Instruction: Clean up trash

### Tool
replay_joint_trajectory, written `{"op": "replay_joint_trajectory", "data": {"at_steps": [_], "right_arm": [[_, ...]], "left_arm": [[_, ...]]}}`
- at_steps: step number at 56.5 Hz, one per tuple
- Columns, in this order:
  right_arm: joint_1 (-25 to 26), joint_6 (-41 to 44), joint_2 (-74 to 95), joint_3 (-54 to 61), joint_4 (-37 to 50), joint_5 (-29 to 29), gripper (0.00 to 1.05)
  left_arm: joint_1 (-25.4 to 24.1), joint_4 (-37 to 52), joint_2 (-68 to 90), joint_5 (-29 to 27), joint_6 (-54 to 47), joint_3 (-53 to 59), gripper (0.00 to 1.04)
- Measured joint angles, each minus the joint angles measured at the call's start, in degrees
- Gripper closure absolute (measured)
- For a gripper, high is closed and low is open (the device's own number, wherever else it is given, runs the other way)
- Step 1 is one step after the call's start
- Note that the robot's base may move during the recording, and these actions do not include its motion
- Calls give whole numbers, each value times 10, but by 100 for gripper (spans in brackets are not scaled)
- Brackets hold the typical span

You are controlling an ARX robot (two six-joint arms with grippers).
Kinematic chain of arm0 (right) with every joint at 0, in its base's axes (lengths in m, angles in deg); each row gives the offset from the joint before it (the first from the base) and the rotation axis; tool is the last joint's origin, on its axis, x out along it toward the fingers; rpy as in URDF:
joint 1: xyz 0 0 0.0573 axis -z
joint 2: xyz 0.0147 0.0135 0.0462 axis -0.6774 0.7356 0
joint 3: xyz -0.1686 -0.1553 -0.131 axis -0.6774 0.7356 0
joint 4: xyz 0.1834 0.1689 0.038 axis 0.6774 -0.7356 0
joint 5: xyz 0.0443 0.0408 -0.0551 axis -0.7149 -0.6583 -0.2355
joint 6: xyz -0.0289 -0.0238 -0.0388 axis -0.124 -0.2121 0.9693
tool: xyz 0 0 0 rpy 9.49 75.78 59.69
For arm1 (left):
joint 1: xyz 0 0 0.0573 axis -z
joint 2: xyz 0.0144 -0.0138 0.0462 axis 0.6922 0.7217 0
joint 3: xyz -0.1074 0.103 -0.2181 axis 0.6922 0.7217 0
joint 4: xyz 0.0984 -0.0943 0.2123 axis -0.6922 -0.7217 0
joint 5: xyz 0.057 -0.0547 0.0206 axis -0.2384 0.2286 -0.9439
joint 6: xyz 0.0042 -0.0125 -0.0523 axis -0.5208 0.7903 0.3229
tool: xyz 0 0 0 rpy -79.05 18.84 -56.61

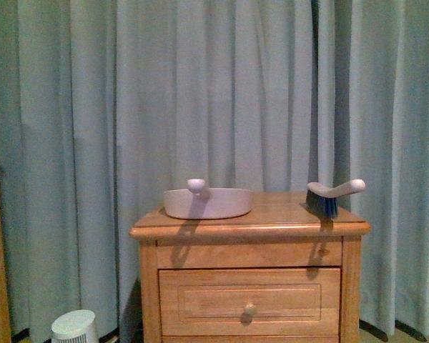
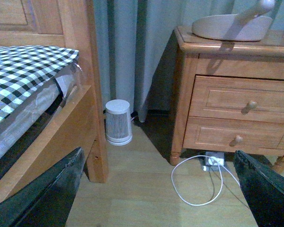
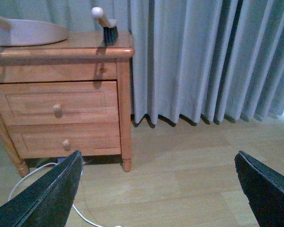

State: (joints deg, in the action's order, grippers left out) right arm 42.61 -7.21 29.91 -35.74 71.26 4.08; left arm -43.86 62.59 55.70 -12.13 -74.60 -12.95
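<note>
1. Although the task is to clear trash, no paper wad shows in any view: not on the nightstand (image 1: 279, 212), not on the floor (image 3: 189, 175), not by the bed frame (image 2: 92, 71). Where the trash lies cannot be told.
2. The left gripper (image 2: 158, 156) has its jaws wide apart and empty, low over the floor between bed and nightstand. Ahead of it are a small white fan (image 2: 118, 122) and a loose white cable (image 2: 199, 189).
3. The right gripper (image 3: 157, 156) also has its jaws spread and empty, facing the nightstand's right corner and the curtain (image 3: 203, 61).
4. The dustpan (image 1: 207, 203) sits left of centre on the nightstand top. The brush (image 1: 334, 193) rests at the right edge, bristles down, with its handle running crosswise toward the right.
5. Judgement: with no target found, neither arm can be called nearer to it. Of the tools, the brush falls to the right arm and the dustpan to the left.
</note>
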Motion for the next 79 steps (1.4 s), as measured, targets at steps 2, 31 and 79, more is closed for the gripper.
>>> {"op": "replay_joint_trajectory", "data": {"at_steps": [2,31,79], "right_arm": [[0,0,0,0,0,0,7],[0,0,0,0,0,0,7],[0,0,0,0,0,0,7]], "left_arm": [[0,0,0,0,0,0,8],[0,0,0,0,0,0,8],[0,0,0,0,0,0,8]]}}
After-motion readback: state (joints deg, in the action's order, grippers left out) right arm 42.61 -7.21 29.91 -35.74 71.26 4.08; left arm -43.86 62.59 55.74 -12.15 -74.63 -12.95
